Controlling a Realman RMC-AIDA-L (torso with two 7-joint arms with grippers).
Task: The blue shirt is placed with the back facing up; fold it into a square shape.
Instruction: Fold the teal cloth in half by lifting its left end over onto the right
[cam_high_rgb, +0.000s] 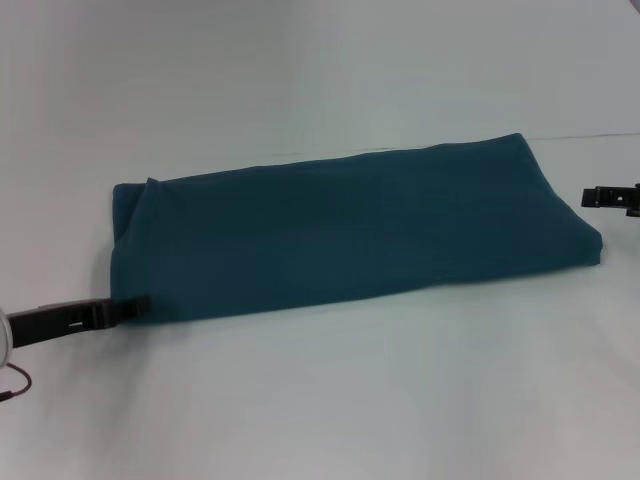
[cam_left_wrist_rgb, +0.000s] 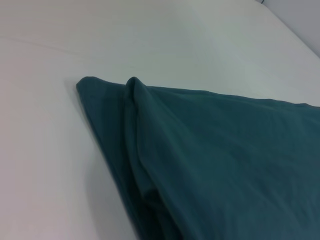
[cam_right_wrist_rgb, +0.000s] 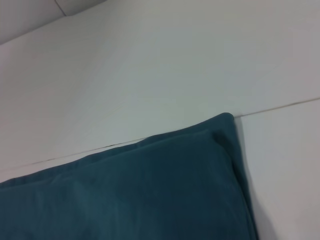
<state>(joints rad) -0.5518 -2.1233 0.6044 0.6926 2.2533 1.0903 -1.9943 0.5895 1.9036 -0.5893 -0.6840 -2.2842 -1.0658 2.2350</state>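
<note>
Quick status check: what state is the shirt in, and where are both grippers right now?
shirt: folded into a long band, lying flat on the table, layered edges showing at its left end, not yet square.
left gripper: low at the shirt's near left corner, tip touching the edge.
right gripper: beside the shirt's right end, apart from it.

Head camera high, looking forward-down; wrist cameras low, close at opposite ends of blue shirt (cam_high_rgb: 350, 235).

In front of me the blue shirt (cam_high_rgb: 350, 235) lies flat, folded into a long, layered band running left to right.
</note>
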